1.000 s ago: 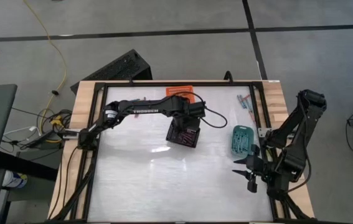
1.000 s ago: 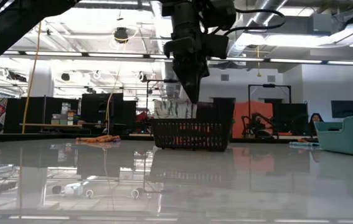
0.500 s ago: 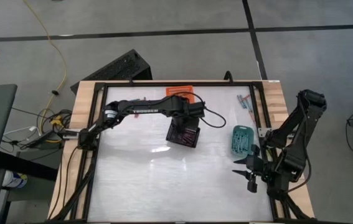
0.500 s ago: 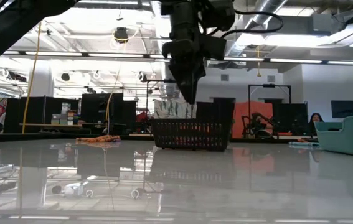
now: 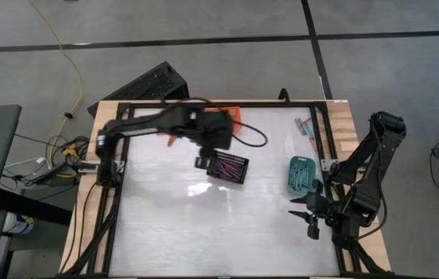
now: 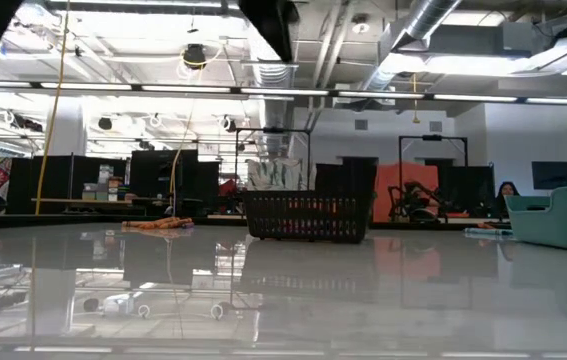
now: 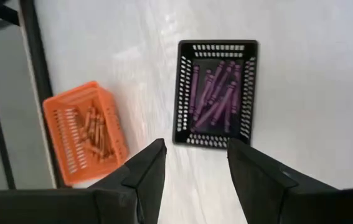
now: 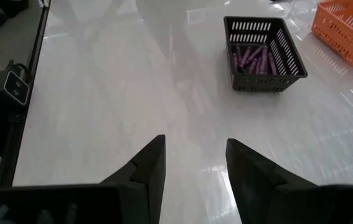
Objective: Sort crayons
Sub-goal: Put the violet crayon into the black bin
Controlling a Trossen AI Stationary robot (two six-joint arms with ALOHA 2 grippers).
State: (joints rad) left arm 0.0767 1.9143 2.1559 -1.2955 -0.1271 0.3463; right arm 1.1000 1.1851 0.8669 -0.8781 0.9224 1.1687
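The white table [image 5: 204, 225] carries three baskets. My left gripper [image 7: 192, 168] hangs above the black basket [image 7: 216, 92], fingers apart and empty, purple crayons [image 7: 213, 96] sorted inside. Loose crayons [image 5: 306, 128] wait by the far right edge; my right gripper [image 8: 192, 168] idles, fingers apart.

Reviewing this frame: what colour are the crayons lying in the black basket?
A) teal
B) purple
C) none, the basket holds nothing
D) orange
B: the left wrist view shows the black basket filled with purple crayons, while the orange sticks lie in the orange basket beside it.
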